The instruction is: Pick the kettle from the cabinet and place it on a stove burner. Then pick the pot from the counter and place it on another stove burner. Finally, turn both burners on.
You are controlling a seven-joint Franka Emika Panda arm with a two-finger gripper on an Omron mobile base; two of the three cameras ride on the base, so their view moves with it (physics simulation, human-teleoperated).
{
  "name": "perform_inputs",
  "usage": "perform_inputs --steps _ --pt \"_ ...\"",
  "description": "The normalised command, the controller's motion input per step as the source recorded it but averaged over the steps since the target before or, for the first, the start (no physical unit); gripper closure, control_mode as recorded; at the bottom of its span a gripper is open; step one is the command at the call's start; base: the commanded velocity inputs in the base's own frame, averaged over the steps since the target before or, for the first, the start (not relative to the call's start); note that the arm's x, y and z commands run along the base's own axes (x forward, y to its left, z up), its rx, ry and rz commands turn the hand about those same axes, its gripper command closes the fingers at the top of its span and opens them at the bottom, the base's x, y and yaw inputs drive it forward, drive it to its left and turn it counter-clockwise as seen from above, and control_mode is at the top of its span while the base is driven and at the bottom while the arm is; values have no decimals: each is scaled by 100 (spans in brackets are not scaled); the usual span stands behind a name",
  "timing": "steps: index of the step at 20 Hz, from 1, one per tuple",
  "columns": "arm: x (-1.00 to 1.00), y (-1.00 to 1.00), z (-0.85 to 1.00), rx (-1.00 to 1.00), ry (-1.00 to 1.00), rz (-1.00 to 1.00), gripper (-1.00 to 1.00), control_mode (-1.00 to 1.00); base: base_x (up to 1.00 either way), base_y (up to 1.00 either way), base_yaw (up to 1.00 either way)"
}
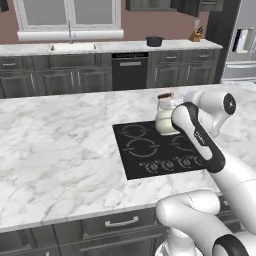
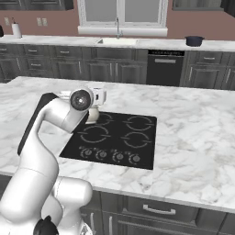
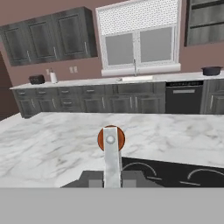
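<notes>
The cream-white kettle (image 1: 164,119) hangs in the air over the black cooktop (image 1: 131,165); which of the stove burners (image 2: 136,140) lies under it I cannot tell. My gripper (image 3: 111,179) is shut on the kettle's arched handle, whose reddish-brown wooden top (image 3: 111,138) faces the hand camera end-on. In the right base view the kettle (image 2: 93,114) shows just below the hand, partly behind my arm. The dark pot (image 1: 154,41) stands on the far counter (image 1: 175,45) beside the window wall, also in the right base view (image 2: 194,41). The dark open cabinet (image 3: 204,22) hangs above it.
A sink with a tap (image 2: 117,40) sits under the window. A dishwasher (image 1: 129,70) and dark base cabinets line the far wall. A knife block (image 1: 196,35) and a fridge (image 1: 242,45) stand at the right. The cooktop knobs (image 2: 110,156) run along its near edge.
</notes>
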Motion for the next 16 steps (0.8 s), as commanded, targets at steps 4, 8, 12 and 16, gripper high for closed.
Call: perform_inputs --steps 4,8,12,16 --pt "0 18 -27 0 0 4 100 -100 0 0 0" --pt "0 14 -27 0 0 5 100 -100 0 0 0" --pt "0 10 -27 0 1 2 100 -100 0 0 0" --pt "24 10 -29 0 3 0 100 -100 0 0 0"
